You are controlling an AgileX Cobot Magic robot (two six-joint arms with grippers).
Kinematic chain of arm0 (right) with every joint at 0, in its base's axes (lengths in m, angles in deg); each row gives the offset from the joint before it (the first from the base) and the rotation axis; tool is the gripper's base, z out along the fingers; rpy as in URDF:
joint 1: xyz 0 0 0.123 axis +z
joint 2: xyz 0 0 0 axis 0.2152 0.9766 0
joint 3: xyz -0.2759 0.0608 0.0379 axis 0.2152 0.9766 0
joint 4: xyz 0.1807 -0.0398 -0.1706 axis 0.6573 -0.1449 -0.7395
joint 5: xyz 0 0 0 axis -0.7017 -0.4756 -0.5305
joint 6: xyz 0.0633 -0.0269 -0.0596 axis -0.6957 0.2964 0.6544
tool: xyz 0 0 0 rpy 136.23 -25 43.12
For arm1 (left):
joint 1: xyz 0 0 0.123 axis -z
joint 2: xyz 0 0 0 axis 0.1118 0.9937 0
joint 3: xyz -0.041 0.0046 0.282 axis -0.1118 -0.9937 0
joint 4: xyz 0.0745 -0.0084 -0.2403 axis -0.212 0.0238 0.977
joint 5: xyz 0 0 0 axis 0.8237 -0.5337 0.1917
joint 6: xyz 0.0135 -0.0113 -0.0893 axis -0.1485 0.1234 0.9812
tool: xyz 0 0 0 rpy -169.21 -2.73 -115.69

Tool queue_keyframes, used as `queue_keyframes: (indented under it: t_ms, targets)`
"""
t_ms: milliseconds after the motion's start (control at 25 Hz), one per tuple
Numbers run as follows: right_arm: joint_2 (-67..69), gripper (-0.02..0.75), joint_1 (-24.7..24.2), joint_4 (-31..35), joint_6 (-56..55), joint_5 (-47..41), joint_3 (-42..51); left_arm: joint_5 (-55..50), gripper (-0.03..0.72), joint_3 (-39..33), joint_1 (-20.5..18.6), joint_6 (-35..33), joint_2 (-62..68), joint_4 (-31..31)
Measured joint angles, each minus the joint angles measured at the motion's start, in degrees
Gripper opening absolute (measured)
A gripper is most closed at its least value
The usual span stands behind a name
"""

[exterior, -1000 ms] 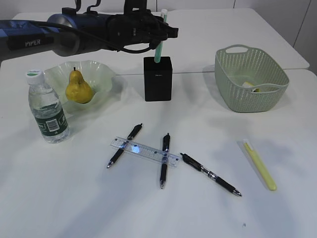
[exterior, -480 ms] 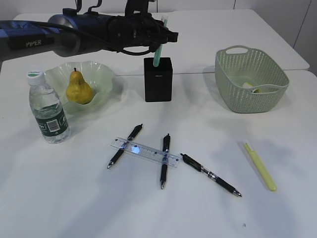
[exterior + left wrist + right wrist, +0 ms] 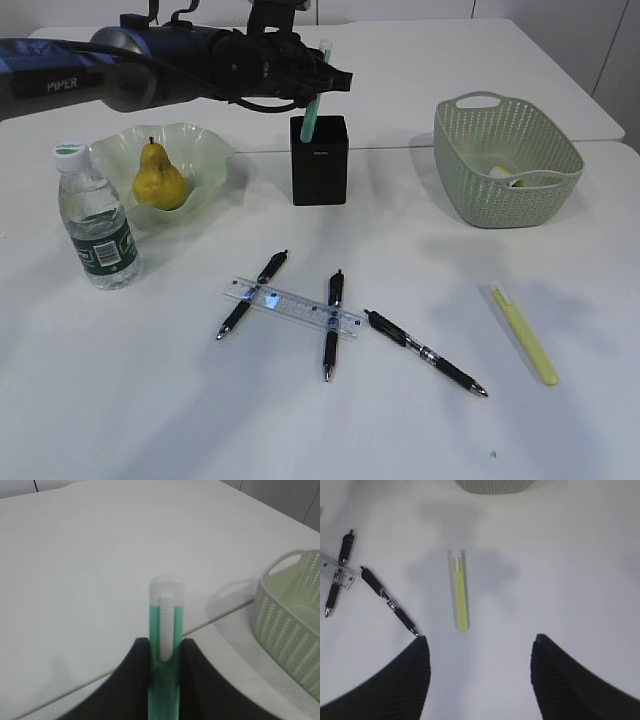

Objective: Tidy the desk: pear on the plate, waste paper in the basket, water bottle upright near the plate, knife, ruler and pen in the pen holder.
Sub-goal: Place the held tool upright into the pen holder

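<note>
Green translucent plastic utility knife (image 3: 315,103), light, stiff and slick, is pinched near its top by the left jaws over the black square pen holder (image 3: 319,160), while the right jaws hang wide and empty.

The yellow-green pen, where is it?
In the exterior view, the yellow-green pen lies on the desk's right side, in front of the basket.

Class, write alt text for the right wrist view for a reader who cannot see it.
An open gripper hovers above a yellow pen-shaped tool lying on the white desk. To the left lie black pens and the end of a clear ruler.
</note>
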Motion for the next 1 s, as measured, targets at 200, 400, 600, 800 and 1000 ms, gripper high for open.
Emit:
queue_keyframes:
  t_ms: [200,400,600,800,1000]
  targets:
    - [0.0,0.498,0.0,0.0,0.0,0.0,0.0,1.23,0.11,0.0,-0.48,0.0,0.0,0.23]
    - [0.0,0.499,0.0,-0.08,0.0,0.0,0.0,1.74,0.11,0.0,-0.58,0.0,0.11,0.6]
    - [0.0,0.498,0.0,-0.44,0.0,0.0,0.0,2.72,0.11,0.0,-0.58,0.0,1.25,0.63]
    - [0.0,0.498,0.0,-0.66,0.0,0.0,0.0,2.83,0.11,0.0,-0.94,0.0,1.81,1.34]
    - [0.0,0.499,0.0,-0.95,0.0,0.1,0.0,1.57,0.11,0.0,-0.94,0.0,2.25,2.84]
